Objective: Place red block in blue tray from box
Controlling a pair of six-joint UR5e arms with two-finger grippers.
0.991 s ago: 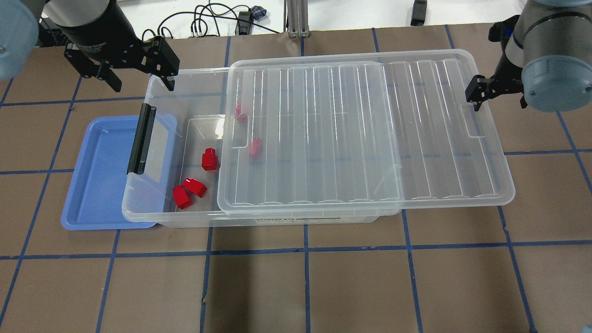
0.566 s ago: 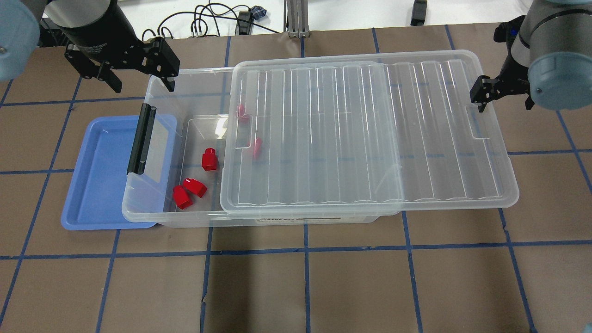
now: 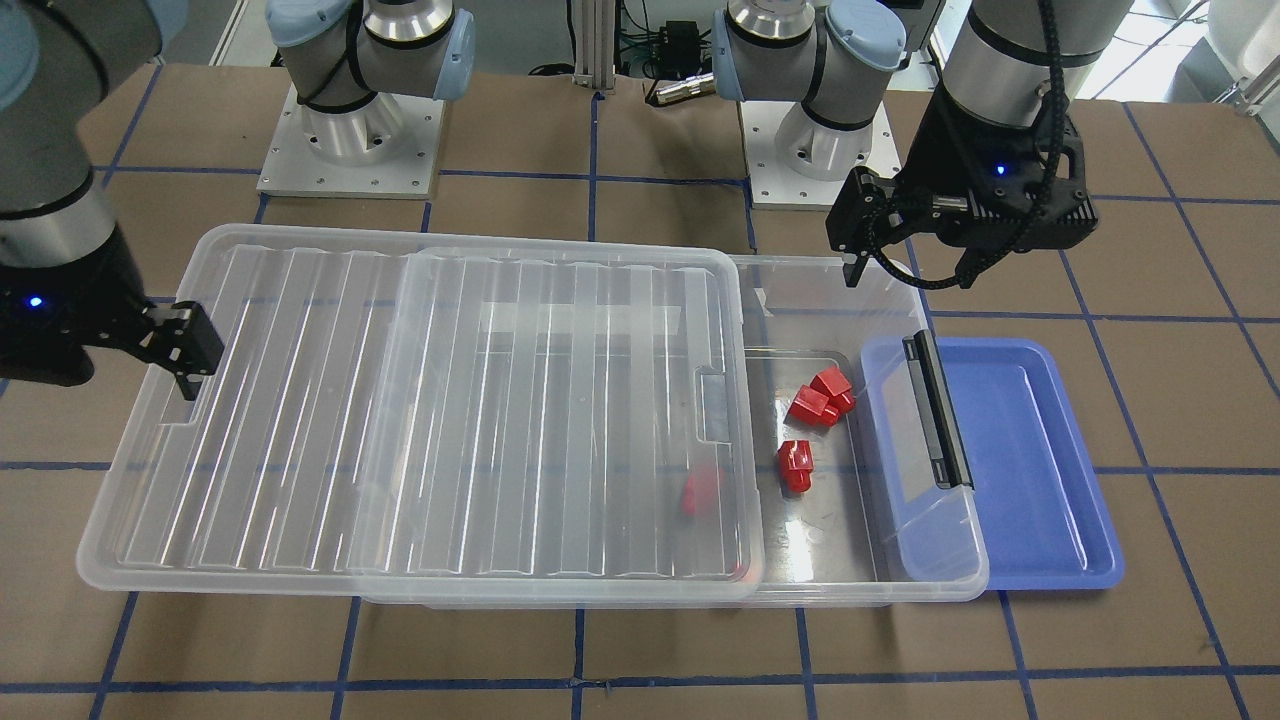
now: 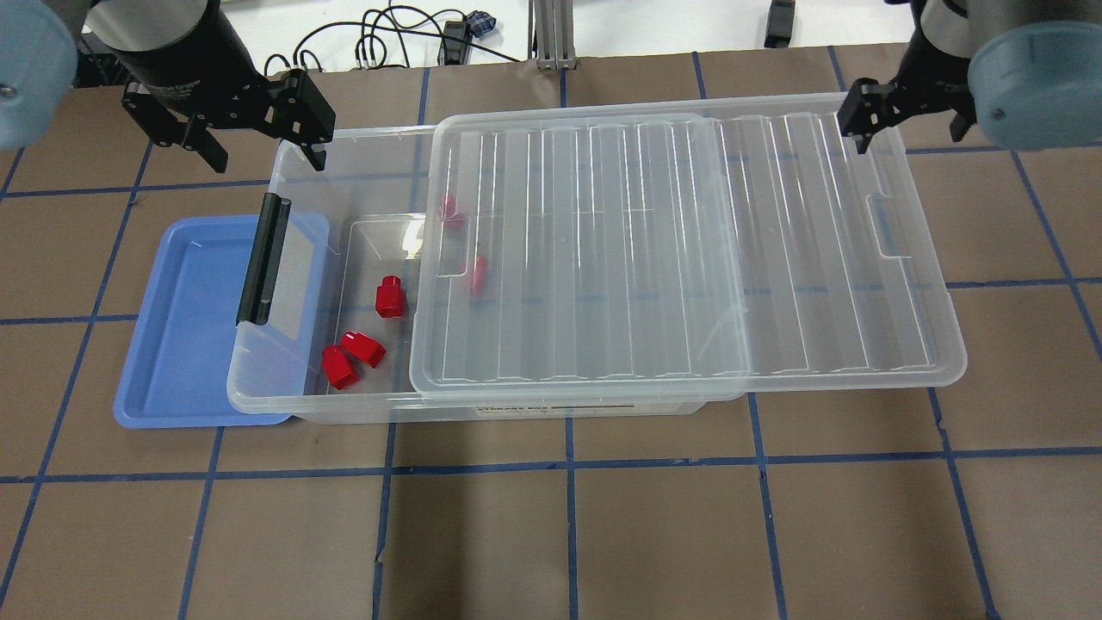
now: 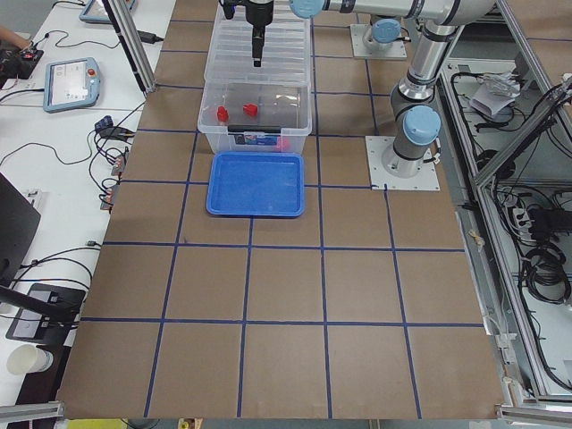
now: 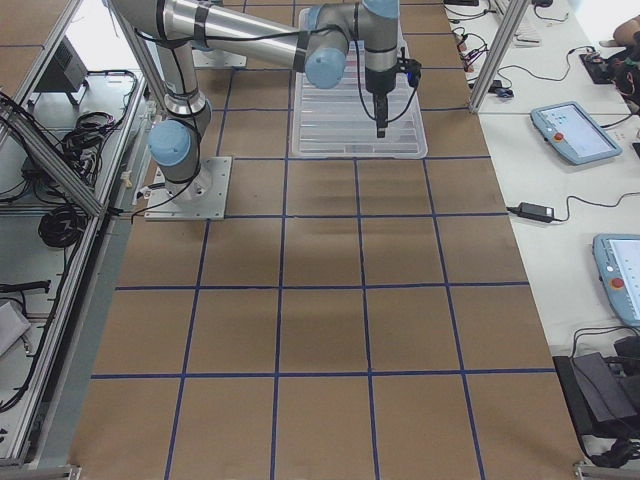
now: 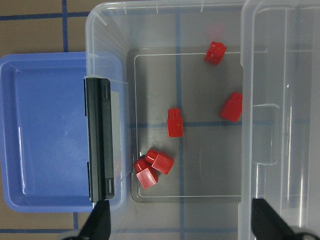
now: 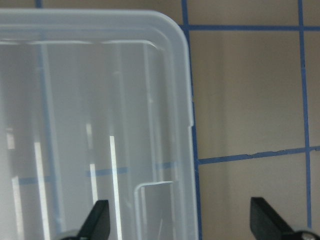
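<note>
The box (image 4: pixel 258 398) is a clear bin whose ribbed lid (image 4: pixel 671 250) is slid to the right, leaving its left end uncovered. Three red blocks lie in the uncovered part: one alone (image 4: pixel 390 297) and two touching (image 4: pixel 362 346). Two more show dimly under the lid (image 4: pixel 476 271). The left wrist view shows the blocks (image 7: pixel 175 122) from above. The blue tray (image 4: pixel 181 327) lies at the box's left end, partly under it. My left gripper (image 4: pixel 263 155) is open and empty above the box's far left corner. My right gripper (image 4: pixel 904 129) is open and empty over the lid's far right corner (image 8: pixel 175 30).
A black latch bar (image 4: pixel 264 258) runs along the box's left end, over the tray's right edge. The lid overhangs the box well to the right. Cables and a metal post (image 4: pixel 551 34) are beyond the table's far edge. Brown mats with blue tape lines cover the table.
The lid slid slightly to the right, then stayed. My right gripper moved from the lid's right edge back to its far right corner. My left arm has not moved.
</note>
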